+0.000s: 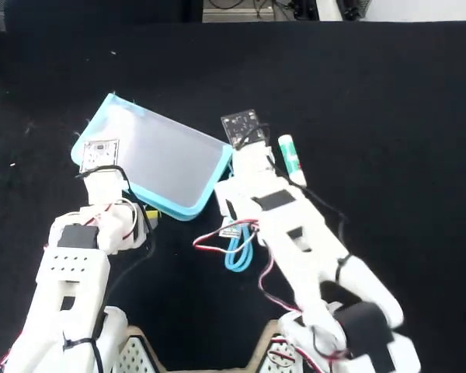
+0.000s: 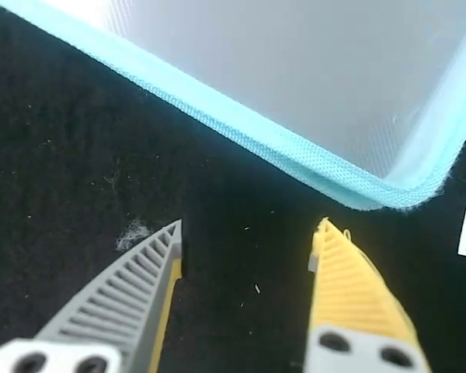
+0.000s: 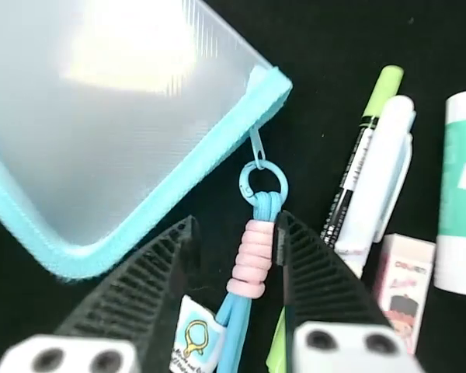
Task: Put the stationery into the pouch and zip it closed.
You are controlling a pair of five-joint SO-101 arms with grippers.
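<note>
Surface: black cloth-covered table (image 1: 404, 93), two white arms side by side at the near edge.
Pouch: flat translucent pouch with light-blue fabric trim (image 1: 159, 159), lying skewed on the cloth, left of centre, one arm at each end.
Left gripper (image 2: 248, 227): released, grey and yellow fingers spread, nothing between them. Tips close to the pouch's trimmed edge, not touching.
Right gripper (image 3: 237, 223): black fingers parted, not clenched, straddling the zip pull at the pouch's corner.
Zip pull: light-blue ring (image 3: 262, 183) on the slider tab, pink beaded strap (image 3: 252, 260) on blue cord running between the fingers. One finger against the strap, gap on the other side.
Zip: slider at the corner; open or closed, cannot tell.
Stationery: all outside the pouch, on the cloth beside its zip corner.
- lime-capped marker (image 3: 382, 89) and white pen (image 3: 384, 171): side by side, touching
- white-and-green glue stick (image 3: 462, 217): just beside the pen
- pink boxed eraser (image 3: 401, 284): between pen and glue stick
</note>
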